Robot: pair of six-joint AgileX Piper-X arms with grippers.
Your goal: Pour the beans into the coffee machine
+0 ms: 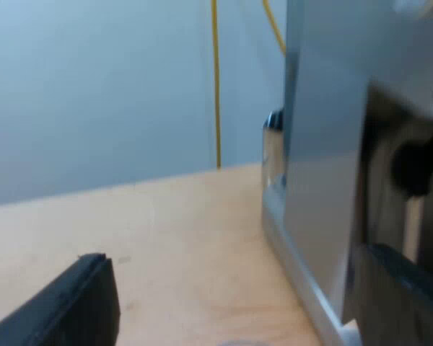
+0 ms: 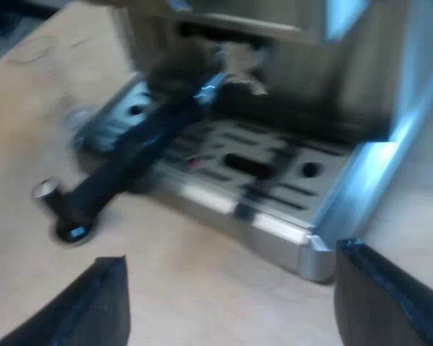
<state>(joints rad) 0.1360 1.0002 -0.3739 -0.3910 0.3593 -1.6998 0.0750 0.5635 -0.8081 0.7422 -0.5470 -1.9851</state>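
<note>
Gaping empty, left claw (image 1: 234,261) and right claw (image 2: 231,256) face the espresso machine (image 1: 325,144); its holder handle (image 2: 130,164) juts outward.

Light wood bench (image 1: 166,238), smooth and pale, running up to a plain wall. Carries the espresso machine (image 1: 325,180), metal base flat on the wood, side panel upright above the base edge.

Same bench (image 2: 202,288) at the espresso machine (image 2: 375,180) front: slotted drip tray (image 2: 260,173) low at the base, its front lip just above the wood, corner of the base touching the surface. Dark handle (image 2: 130,166) slanting out from the machine's front over the tray edge, far end down by the bench; touching or not, cannot tell. Small round metal piece (image 2: 45,190) on the wood just beside that end, too blurred to name. Faint marks on the wood beyond it.
</note>
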